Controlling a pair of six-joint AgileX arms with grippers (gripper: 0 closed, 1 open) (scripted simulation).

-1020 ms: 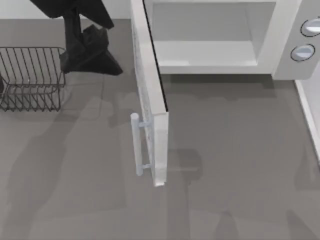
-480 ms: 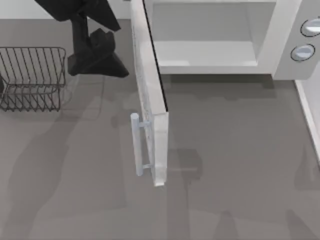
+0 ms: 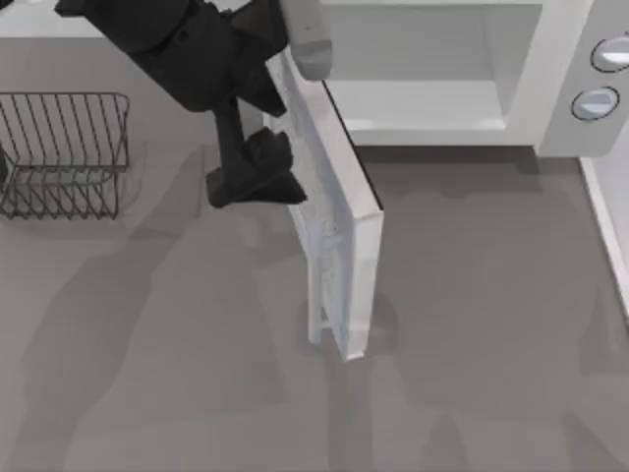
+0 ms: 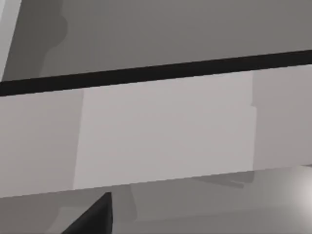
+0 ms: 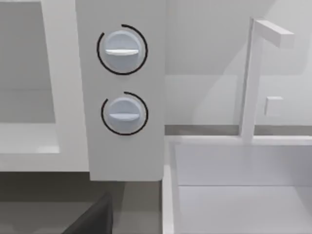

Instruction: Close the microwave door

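Note:
The microwave stands at the back of the table with its pale cavity open. Its two round knobs face the right wrist camera. The microwave door is a white slab hinged at the cavity's left side. It stands wide open, angled forward and to the right, and its bar handle is on the outer face near the free edge. My left gripper is against that outer face, about halfway along. The left wrist view has the door's face very close. A dark part of my right gripper shows below the knob panel in the right wrist view.
A dark wire rack sits at the left of the table. A white sink basin with a faucet lies to the right of the microwave. Bare grey tabletop lies in front of the microwave.
My left arm has moved right and forward from beside the wire rack onto the door's outer face. The door's free edge has swung to the right, toward the microwave.

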